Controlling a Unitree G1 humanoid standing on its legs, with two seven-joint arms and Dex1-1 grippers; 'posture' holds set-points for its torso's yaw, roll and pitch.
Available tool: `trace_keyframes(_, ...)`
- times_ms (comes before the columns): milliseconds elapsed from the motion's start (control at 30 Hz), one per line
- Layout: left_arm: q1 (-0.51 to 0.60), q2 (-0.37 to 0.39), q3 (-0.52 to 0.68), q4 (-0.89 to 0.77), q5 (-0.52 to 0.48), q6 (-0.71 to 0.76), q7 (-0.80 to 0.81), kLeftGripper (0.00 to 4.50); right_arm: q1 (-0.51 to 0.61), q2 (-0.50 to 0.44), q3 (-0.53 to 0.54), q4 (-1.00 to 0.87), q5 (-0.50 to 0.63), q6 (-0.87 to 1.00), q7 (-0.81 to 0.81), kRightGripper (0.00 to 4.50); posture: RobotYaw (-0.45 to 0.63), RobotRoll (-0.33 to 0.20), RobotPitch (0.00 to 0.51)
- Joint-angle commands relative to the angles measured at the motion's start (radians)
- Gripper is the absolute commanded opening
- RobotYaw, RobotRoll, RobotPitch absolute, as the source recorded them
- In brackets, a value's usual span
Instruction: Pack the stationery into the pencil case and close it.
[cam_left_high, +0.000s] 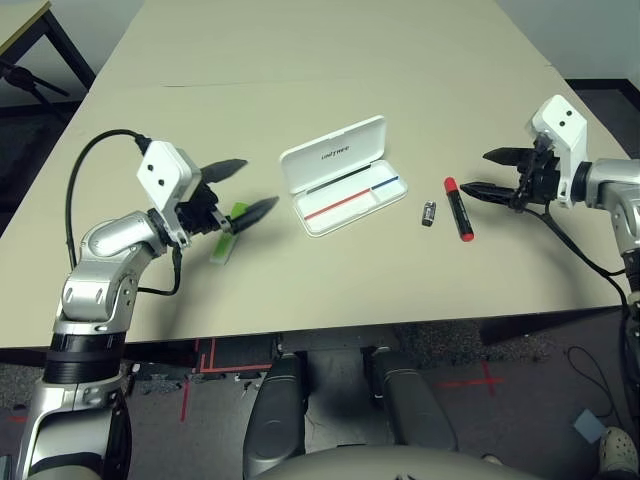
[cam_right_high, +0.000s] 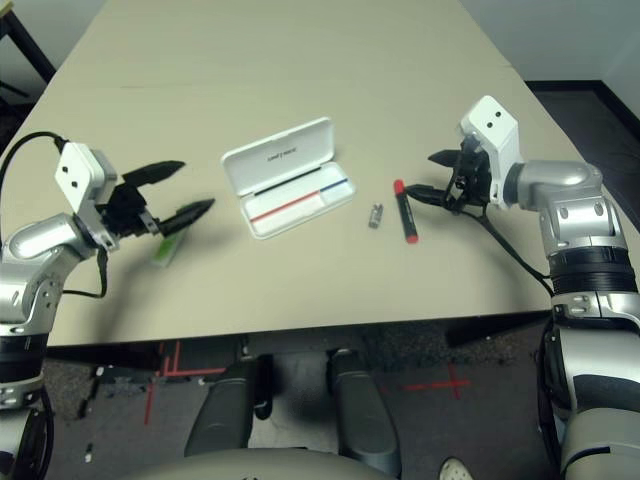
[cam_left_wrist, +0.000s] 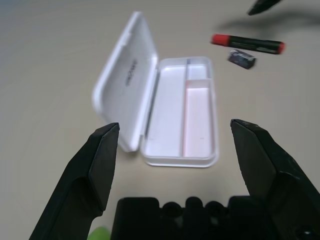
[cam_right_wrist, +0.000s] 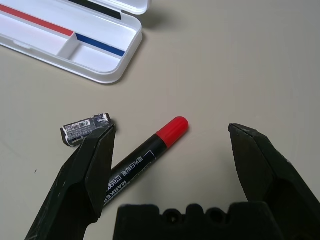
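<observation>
The white pencil case (cam_left_high: 355, 203) lies open at the table's centre, its lid (cam_left_high: 333, 154) folded back and red and blue lines showing inside. To its right lie a tiny dark grey piece (cam_left_high: 428, 213) and a red-and-black marker (cam_left_high: 458, 208), side by side. My right gripper (cam_left_high: 476, 171) hovers open just right of the marker's red cap (cam_right_wrist: 172, 127), with nothing between its fingers. Left of the case, my left gripper (cam_left_high: 259, 183) is open and pointing at the case. The lime-green stick (cam_left_high: 228, 238) lies on the table beneath it, not held.
A seam (cam_left_high: 200, 84) runs across the beige tabletop behind the case. The table's front edge (cam_left_high: 330, 325) is close below the items. A black cable (cam_left_high: 100, 145) loops from my left wrist. A dark table leg (cam_left_high: 50, 50) stands at far left.
</observation>
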Motion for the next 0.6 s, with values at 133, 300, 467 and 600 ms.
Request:
trace_keyframes(133, -0.013, 0.022, -0.137, -0.066, 0.046, 0.097, -0.026, 4.47, -0.001, 0.003, 0.023, 0.031, -0.031, -0.019, -0.007, 4.5, 0.01, 0.0, 0.172)
trace_keyframes(300, -0.057, -0.005, -0.235, -0.01, 0.122, 0.085, -0.019, 4.47, -0.003, 0.005, 0.033, 0.038, -0.037, -0.027, -0.014, 4.5, 0.01, 0.0, 0.173)
trace_keyframes(467, -0.093, -0.039, -0.31, 0.058, 0.191, 0.062, -0.028, 4.47, 0.0, 0.009, 0.036, 0.031, -0.04, -0.027, -0.018, 4.5, 0.0, 0.0, 0.177)
trace_keyframes(600, -0.115, -0.075, -0.35, 0.112, 0.227, 0.041, -0.039, 4.47, 0.006, 0.01, 0.037, 0.023, -0.043, -0.025, -0.025, 4.5, -0.01, 0.0, 0.181)
